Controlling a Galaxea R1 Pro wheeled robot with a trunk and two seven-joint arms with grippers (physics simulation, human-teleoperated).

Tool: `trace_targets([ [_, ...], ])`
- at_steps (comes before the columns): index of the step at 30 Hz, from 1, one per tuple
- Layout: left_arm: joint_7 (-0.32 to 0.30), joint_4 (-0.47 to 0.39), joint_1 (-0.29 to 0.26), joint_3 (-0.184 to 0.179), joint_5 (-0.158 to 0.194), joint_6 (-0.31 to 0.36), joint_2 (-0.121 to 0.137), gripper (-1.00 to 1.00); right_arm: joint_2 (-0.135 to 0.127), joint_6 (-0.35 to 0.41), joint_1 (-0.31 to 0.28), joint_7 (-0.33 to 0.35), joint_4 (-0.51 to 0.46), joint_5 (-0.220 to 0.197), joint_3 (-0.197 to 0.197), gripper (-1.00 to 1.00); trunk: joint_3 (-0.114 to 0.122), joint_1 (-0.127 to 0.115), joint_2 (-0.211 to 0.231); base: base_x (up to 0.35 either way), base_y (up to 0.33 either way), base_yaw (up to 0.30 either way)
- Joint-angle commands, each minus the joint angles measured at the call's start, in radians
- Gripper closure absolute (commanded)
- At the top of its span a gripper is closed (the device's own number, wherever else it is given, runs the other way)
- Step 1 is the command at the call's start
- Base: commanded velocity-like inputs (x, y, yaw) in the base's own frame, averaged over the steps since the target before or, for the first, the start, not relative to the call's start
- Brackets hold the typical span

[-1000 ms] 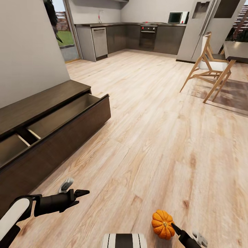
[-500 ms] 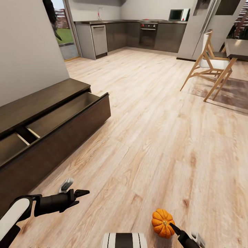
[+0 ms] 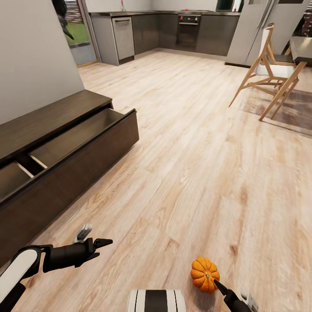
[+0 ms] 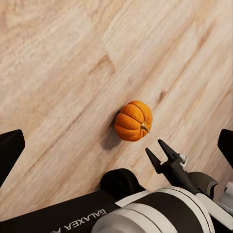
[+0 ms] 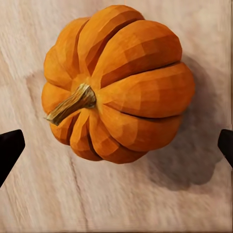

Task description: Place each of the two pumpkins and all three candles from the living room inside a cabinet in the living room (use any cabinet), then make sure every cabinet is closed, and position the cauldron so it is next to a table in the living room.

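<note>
Right gripper [image 3: 216, 285] at 5 o'clock in the head view: black pointed fingers spread wide, tips sitting either side of one pumpkin [image 3: 205, 275], no contact visible. In the right wrist view the finger tips [image 5: 9, 148] sit at the frame edges, well apart from the pumpkin [image 5: 116, 85]. Pumpkin: orange, ribbed, round, short tan-brown stem tilted sideways, lying on the floor with a soft shadow beside it. Left wrist view also catches the pumpkin [image 4: 133, 120] on the planks, with the right gripper [image 4: 160, 153] just beside it, jaws parted.

Left gripper [image 3: 93, 236] at 7 o'clock in the head view, matte black, fingers apart, holding nothing, over bare floor; both fingers black, a pale grey piece on the wrist. The arm behind it has a white shell.

Floor [image 3: 186, 173]: light wood planks, visible grain and knots.

Cabinet [image 3: 65, 143] at 9 o'clock: long, low, dark-brown wood, flat handleless fronts. Drawer pulled open, two compartments seen, split by a divider; what shows of the interiors is bare.

Far off, 12 o'clock: grey kitchen units [image 3: 173, 32] with an oven. At 2 o'clock: one pale wooden chair [image 3: 264, 65] with slanted legs and a white seat, standing on a brownish rug [image 3: 294, 108].

Count: one pumpkin, one cabinet, one chair.
</note>
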Motion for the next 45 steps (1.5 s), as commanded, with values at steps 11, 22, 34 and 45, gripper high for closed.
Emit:
trace_targets([
  [11, 0.009, -0.001, -0.001, -0.001, 0.011, 0.001, 0.001, -1.00, 0.000, 0.004, 0.000, 0.009, 0.000, -0.069, 0.007, -1.00, -0.032, 0.003, -0.002, 0.000, 0.000, 0.000],
  [22, 0.010, -0.001, -0.001, -0.001, 0.011, 0.001, 0.002, -1.00, -0.003, 0.005, 0.000, 0.031, 0.000, -0.161, 0.009, -1.00, -0.055, 0.006, -0.004, 0.000, 0.000, 0.000],
  [34, -0.157, -0.007, 0.001, -0.004, 0.009, 0.002, 0.016, -1.00, -0.004, 0.003, 0.000, 0.036, 0.000, -0.190, 0.010, -1.00, -0.074, 0.008, -0.005, 0.000, 0.000, 0.000],
  [45, -0.229, -0.003, 0.003, -0.004, 0.011, 0.002, 0.032, -1.00, -0.003, 0.003, 0.000, 0.036, 0.000, -0.190, 0.010, -1.00, -0.074, 0.008, -0.005, 0.023, 0.010, 0.000],
])
